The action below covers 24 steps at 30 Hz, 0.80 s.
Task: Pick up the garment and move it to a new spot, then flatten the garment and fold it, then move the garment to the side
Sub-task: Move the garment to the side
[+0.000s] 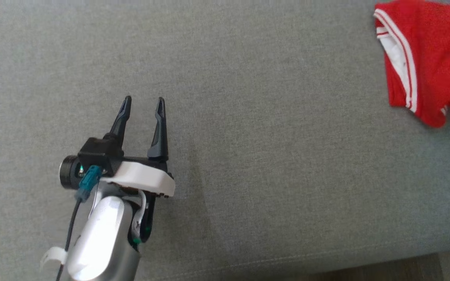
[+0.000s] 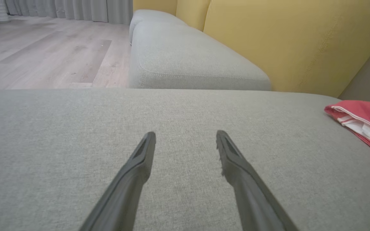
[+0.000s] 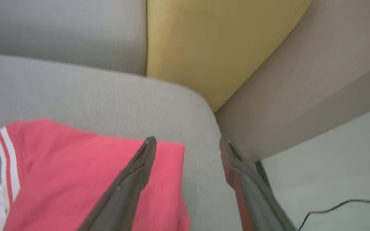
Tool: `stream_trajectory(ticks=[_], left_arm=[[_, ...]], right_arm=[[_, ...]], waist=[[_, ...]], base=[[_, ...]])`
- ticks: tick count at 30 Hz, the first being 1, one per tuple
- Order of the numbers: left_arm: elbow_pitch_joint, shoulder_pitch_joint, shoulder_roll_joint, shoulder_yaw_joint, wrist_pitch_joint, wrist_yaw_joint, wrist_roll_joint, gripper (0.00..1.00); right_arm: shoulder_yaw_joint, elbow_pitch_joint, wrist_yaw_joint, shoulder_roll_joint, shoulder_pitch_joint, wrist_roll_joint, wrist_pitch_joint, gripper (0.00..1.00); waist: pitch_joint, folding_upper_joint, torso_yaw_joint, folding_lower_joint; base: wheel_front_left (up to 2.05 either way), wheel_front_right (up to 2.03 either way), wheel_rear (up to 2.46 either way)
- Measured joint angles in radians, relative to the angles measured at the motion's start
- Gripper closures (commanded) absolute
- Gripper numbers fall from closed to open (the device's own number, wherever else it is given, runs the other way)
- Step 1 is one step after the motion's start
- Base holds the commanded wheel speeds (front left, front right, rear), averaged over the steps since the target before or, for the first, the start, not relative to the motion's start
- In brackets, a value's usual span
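The garment (image 1: 428, 58) is a red shirt with white stripes, lying folded on the grey cushion (image 1: 248, 136) at the far right of the head view. It also shows as a red edge (image 2: 365, 123) at the right of the left wrist view. My left gripper (image 1: 143, 102) hovers open over bare cushion, far to the left of the garment, with nothing between its fingers (image 2: 146, 154). In the right wrist view my right gripper (image 3: 188, 144) stands open above the garment (image 3: 75, 173), near the cushion's corner, holding nothing.
Yellow back cushions (image 2: 287, 38) line the far side of the sofa, and a second grey seat (image 2: 185, 61) continues beyond. Wooden floor (image 2: 43, 51) lies past the seat's edge. A dark cable (image 3: 339, 205) runs on the pale floor beside the sofa's side.
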Motion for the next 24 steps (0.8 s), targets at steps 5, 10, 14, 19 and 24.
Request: stream_trajectory(ticks=[5, 10, 14, 19, 24], left_arm=[[-0.008, 0.01, 0.0, 0.014, 0.0, 0.0, -0.017, 0.0], [-0.035, 0.062, -0.001, 0.064, 0.0, -0.001, -0.026, 0.0], [-0.044, 0.107, -0.001, 0.109, 0.0, -0.01, -0.026, 0.0], [-0.058, 0.146, 0.002, 0.173, 0.0, -0.035, -0.025, 0.0], [-0.066, 0.187, 0.001, 0.205, 0.0, -0.044, -0.024, 0.0]], right_arm=[[-0.021, 0.011, 0.0, 0.058, -0.021, -0.042, -0.18, 0.0], [-0.023, -0.076, 0.0, 0.104, 0.061, -0.003, -0.324, 0.0], [-0.054, -0.185, 0.0, 0.126, 0.166, 0.041, -0.407, 0.0], [-0.09, -0.364, 0.0, 0.173, 0.351, 0.071, -0.462, 0.0], [-0.181, -0.522, 0.0, 0.24, 0.575, 0.058, -0.474, 0.0]], waist=[[-0.062, 0.0, 0.003, 0.0], [-0.14, 0.0, 0.008, 0.0], [-0.209, 0.0, 0.014, -0.0001], [-0.295, 0.0001, 0.019, -0.0001], [-0.362, 0.0001, 0.027, -0.0001]], base=[[0.0, 0.0, 0.0], [0.0, 0.0, 0.0], [0.0, 0.0, 0.0], [0.0, 0.0, 0.0], [0.0, 0.0, 0.0]])
